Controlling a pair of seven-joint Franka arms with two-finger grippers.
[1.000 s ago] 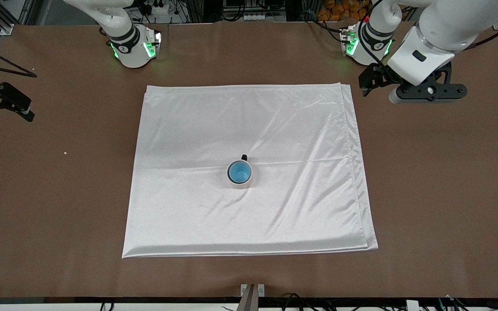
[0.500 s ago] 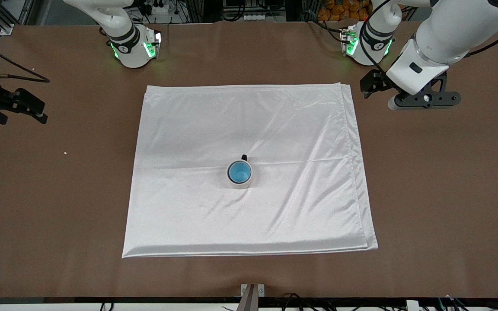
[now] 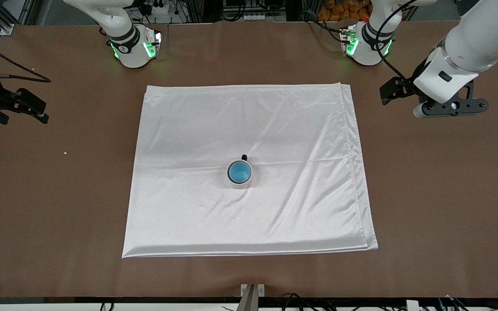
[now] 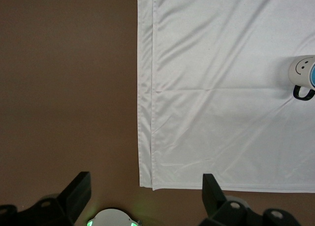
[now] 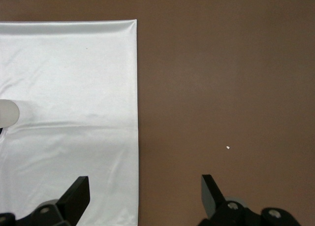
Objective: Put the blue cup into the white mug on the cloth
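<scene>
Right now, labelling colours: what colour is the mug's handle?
Dark, nearly black handle; left wrist view.

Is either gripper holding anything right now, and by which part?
Nothing is held. Left gripper and right gripper are open over bare table; blue cup sits in white mug.

The blue cup point(image 3: 239, 172) is seated in the white mug point(image 3: 240, 182), set mid-cloth point(image 3: 188, 129), handle point(image 3: 244, 157) at twelve o'clock.

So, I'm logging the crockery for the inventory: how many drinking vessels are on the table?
2. The white mug stands on the cloth, near its middle. The blue cup sits inside that mug. None appears elsewhere on the table.
</scene>
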